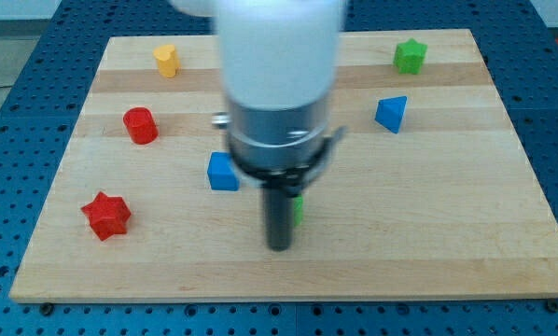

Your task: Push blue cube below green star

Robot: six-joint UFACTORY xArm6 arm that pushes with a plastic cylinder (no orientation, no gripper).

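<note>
Containers: you see none on the worktop (447, 243).
My tip (279, 247): bare rod as end effector, grasping nothing, right of and below blue cube (223, 173).
Green star (411, 55): top right, well apart.

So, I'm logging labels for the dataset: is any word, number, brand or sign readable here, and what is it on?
None: no text shows on the wooden board, the blocks, such as the blue cube and green star, or the arm above my tip.

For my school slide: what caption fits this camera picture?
Robot's tip rests right of the blue cube, far from the green star at the top right.
</note>
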